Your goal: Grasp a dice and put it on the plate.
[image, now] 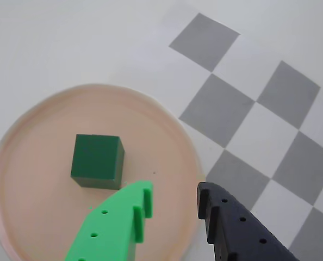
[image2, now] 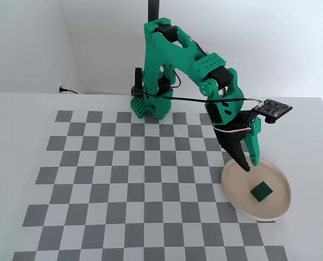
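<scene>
The dice (image: 97, 160) is a small dark green cube lying on the beige plate (image: 31, 179), clear of the fingers. In the fixed view the dice (image2: 261, 191) sits right of the middle of the plate (image2: 237, 190), at the right of the checkered mat. My gripper (image: 174, 198) is open and empty, with a bright green finger (image: 126, 217) and a black finger (image: 227, 220) apart. In the fixed view the gripper (image2: 250, 165) hangs just above the plate's far rim, behind and left of the dice.
The grey and white checkered mat (image2: 129, 174) covers the white table. The green arm base (image2: 150, 103) stands at the mat's far edge. The plate lies at the mat's right edge, near the table's right side.
</scene>
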Controlling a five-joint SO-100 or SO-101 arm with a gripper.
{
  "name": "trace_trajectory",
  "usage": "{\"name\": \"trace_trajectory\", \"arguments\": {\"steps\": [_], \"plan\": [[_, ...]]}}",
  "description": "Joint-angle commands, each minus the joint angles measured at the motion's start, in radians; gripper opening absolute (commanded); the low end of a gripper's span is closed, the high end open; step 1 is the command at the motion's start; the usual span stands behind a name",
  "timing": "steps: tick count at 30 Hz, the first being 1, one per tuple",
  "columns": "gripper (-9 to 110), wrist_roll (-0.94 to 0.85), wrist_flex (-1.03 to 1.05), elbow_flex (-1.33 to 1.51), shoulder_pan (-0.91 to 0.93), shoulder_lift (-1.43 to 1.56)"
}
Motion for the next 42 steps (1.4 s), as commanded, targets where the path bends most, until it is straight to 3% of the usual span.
{"name": "trace_trajectory", "arguments": {"steps": [1, 7, 17, 32, 42], "plan": [[2, -0.003, 0.015, 0.014, 0.046, 0.193], [-4, -0.044, 0.023, 0.216, 0.112, 0.419], [-4, -0.006, -0.005, 0.537, 0.227, 0.744], [-4, 0.206, -0.012, 0.885, 0.368, 1.152], [-4, 0.456, -0.028, 0.966, 0.426, 1.246]]}}
